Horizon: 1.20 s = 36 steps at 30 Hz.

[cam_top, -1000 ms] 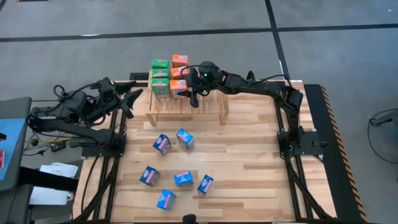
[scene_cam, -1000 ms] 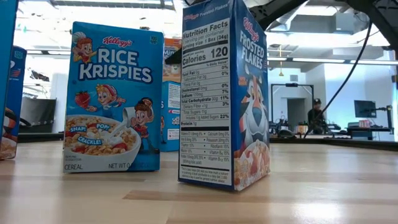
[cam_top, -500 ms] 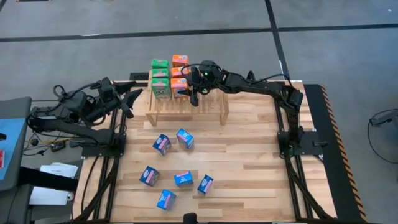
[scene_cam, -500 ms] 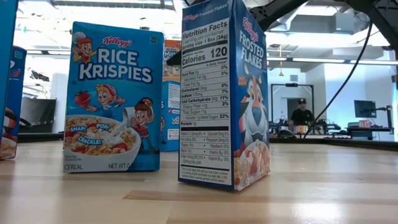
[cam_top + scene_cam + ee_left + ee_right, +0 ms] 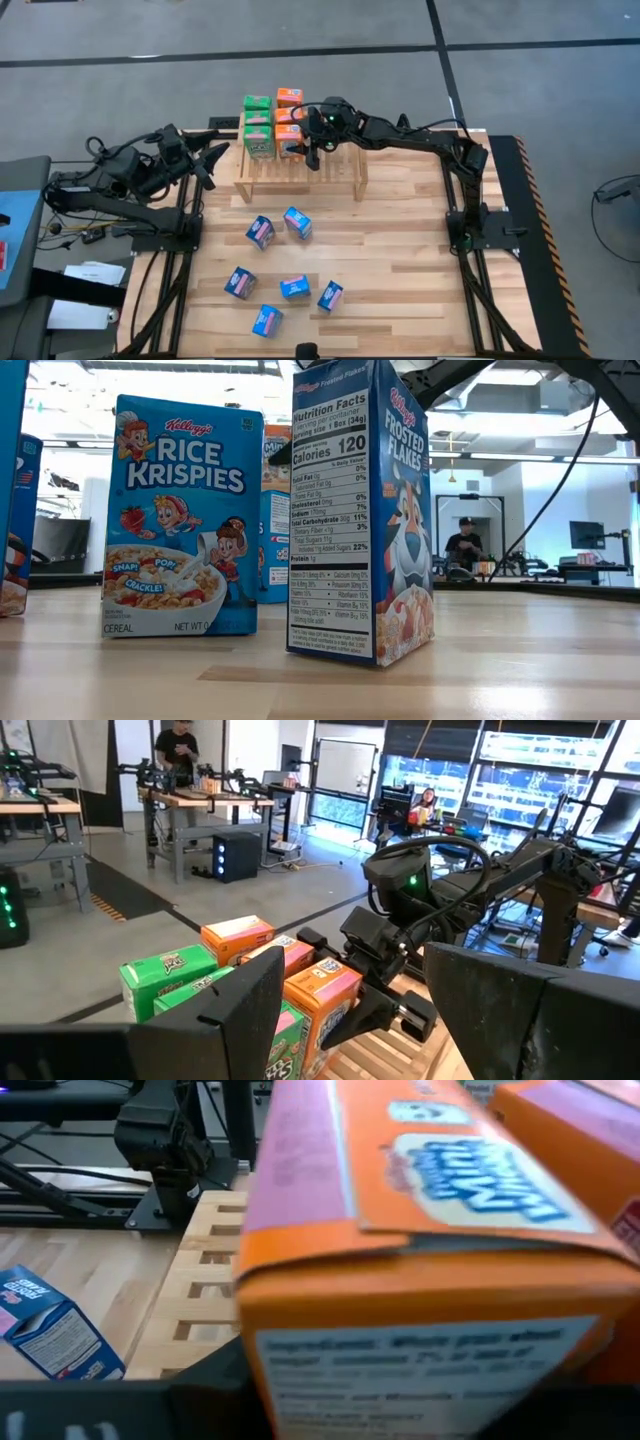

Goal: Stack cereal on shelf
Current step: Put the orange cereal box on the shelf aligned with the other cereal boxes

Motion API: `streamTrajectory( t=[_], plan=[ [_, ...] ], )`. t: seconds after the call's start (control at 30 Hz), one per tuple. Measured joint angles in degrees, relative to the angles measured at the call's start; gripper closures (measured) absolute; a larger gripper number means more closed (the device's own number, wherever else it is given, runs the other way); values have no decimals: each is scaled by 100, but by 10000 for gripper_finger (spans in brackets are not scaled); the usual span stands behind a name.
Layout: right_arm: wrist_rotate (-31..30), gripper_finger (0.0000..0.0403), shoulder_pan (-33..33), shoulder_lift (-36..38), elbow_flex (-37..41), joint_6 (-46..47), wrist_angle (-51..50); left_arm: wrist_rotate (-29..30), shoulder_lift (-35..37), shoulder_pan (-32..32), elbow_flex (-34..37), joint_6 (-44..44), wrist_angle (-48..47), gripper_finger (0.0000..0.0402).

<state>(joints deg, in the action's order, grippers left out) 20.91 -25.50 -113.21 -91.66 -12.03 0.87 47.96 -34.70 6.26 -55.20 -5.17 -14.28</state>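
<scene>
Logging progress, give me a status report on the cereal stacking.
Right gripper at the orange cereal box on the shelf, jaws around it. Left gripper open, waiting beside the shelf. Six blue boxes on the table. Nothing blocking.

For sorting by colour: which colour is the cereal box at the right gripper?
Orange, with a purple side; the cereal box shows best in the right wrist view.

Low light-wood slatted shelf (image 5: pixel 300 172) at the bench's far edge, bearing upright green (image 5: pixel 257 141) and orange cardboard cereal boxes (image 5: pixel 289 140) at its left end. Six blue cereal boxes (image 5: pixel 260 231) lie scattered nearer.
</scene>
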Motion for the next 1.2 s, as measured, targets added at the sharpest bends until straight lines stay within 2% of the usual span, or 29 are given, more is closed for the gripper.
streamTrajectory(
  t=[0.23,1.0,1.2],
  plan=[
    [-2,149,-4,0,4,0,-21,54,0,0,0,0,0,173],
    [17,147,-118,133,4,-173,-800,46,-2,0,-2,-4,0,173],
    [15,147,-182,450,2,-457,-1379,46,-2,0,-2,-2,2,173]
  ],
)
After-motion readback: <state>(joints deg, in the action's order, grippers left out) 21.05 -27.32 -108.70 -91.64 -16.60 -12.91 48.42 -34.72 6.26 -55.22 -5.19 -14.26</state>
